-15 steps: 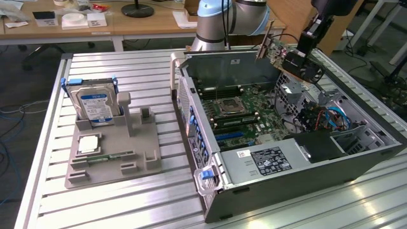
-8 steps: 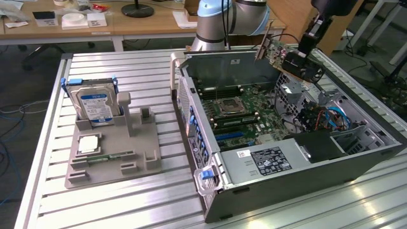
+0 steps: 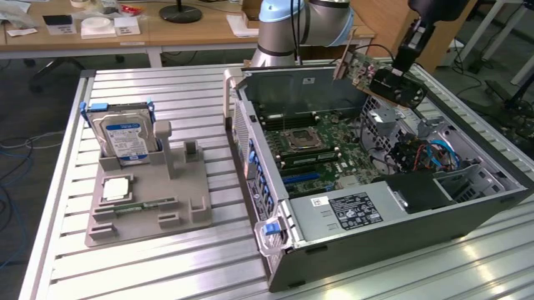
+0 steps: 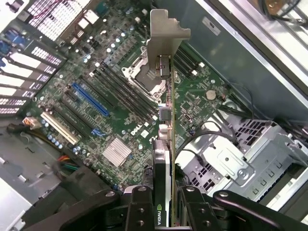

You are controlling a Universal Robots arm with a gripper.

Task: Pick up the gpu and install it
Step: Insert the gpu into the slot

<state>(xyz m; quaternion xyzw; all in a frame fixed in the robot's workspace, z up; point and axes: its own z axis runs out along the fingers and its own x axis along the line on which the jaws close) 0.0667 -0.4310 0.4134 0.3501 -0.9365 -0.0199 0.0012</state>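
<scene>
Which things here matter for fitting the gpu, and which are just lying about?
In the job:
- gpu, held in the claw
- open case
- motherboard

Lying about:
- hard drive
- grey tray it stands in
- memory stick on that tray

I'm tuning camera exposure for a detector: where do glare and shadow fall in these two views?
Exterior view: light glares off the ribbed silver metal table at that view's lower right. Wrist view: the silver end bracket of the thin black-faced gpu is dull and shaded, the perforated rear case wall is washed out, and the black gripper clamping the card is dark.
</scene>
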